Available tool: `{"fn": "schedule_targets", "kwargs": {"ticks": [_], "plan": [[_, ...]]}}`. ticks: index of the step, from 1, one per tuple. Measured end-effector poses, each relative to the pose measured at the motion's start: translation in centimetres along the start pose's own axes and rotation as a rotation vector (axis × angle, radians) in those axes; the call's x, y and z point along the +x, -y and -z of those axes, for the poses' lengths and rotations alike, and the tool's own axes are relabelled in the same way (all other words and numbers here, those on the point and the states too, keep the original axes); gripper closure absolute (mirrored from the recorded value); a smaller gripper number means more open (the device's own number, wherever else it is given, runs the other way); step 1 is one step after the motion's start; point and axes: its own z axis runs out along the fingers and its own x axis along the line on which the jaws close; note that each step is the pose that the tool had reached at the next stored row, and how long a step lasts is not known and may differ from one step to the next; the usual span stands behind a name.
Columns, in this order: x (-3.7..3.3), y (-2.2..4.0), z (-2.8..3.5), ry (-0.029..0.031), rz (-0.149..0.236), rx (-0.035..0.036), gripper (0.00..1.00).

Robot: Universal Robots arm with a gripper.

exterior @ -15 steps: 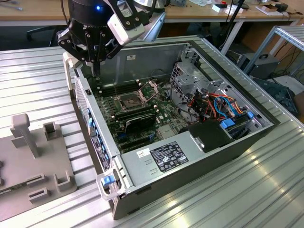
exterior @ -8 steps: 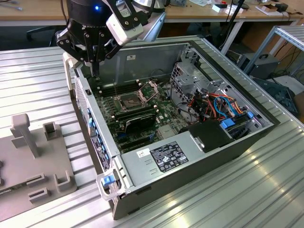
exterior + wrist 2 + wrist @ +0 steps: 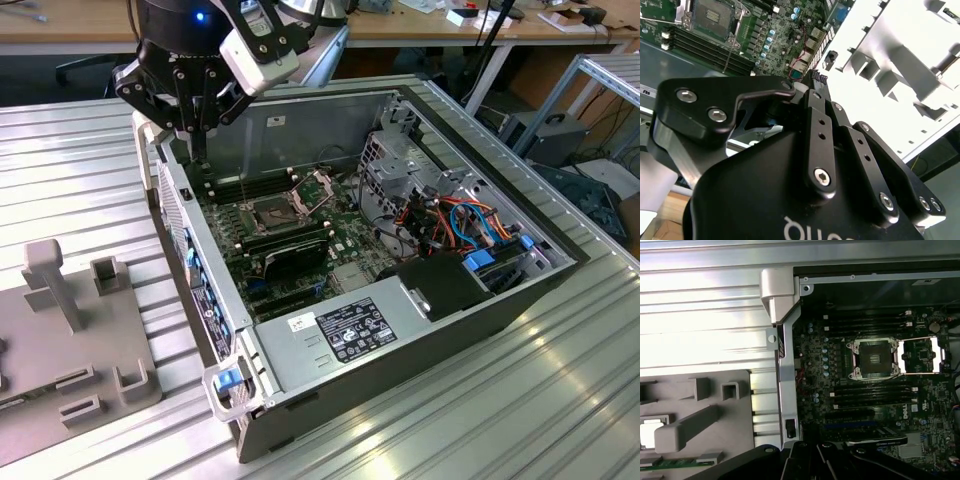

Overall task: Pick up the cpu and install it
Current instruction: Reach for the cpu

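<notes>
first wrist view gives you the small flat silver-grey square cpu [image 3: 647, 434], seated in a recess of the pale grey moulded fixture tray [image 3: 740, 430]. it lies outside the open dark metal computer case [image 3: 785, 390], across the case's side wall from the green motherboard [image 3: 840, 405]. that same view looks down on the dark square socket [image 3: 875, 357] with its hinged metal frame [image 3: 922, 355] swung open beside it.

exterior view gives you the wider layout: the black two-fingered gripper [image 3: 196, 150] hangs above the case's corner at the exterior view's left, over the side wall and clear of the socket [image 3: 272, 212]. the tray [image 3: 60, 330] sits on the ribbed metal table [image 3: 480, 420], just beside the case at the exterior view's left. bare ribbed surface lies between the tray and the case wall, and upright grey posts rise from the tray.

second wrist view looks along the gripper [image 3: 817, 79]: its fingers meet at the tips, pressed together with nothing between them. the cpu rests in the tray, well apart from the gripper, untouched.
</notes>
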Motion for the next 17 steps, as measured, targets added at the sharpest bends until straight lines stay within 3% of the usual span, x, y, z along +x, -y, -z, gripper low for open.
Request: {"fn": "schedule_targets", "kwargs": {"ticks": [17], "plan": [[0.53,0.04,0.02,0.0,0.0,0.0,0.89]]}}
